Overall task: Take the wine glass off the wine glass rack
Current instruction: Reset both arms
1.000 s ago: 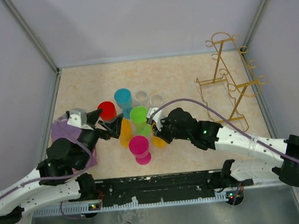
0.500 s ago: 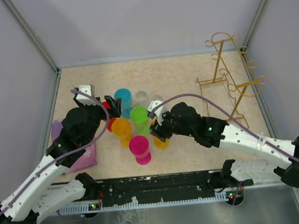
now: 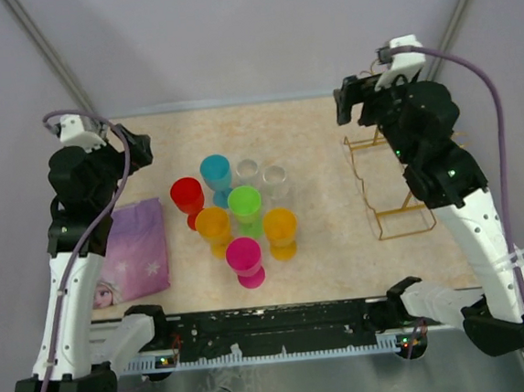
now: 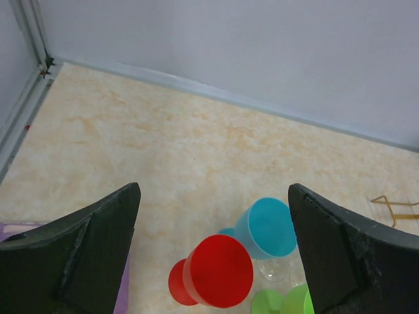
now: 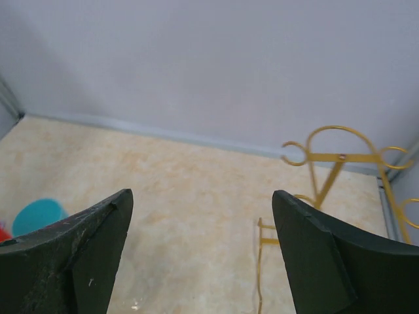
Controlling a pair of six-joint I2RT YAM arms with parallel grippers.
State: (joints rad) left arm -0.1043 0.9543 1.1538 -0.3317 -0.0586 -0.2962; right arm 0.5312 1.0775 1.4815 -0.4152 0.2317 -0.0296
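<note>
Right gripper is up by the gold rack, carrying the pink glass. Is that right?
No. The right gripper is by the wine glass rack but open and empty, per the right wrist view; the pink wine glass stands on the table in the top view.

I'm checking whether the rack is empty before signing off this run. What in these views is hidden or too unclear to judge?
- Top view: the right arm covers the far part of the wine glass rack, so its upper rails cannot be checked.
- Right wrist view: the rack runs off the right edge and behind a finger of the right hand.
- Top view: the two clear glasses are too faint to show stems.
</note>
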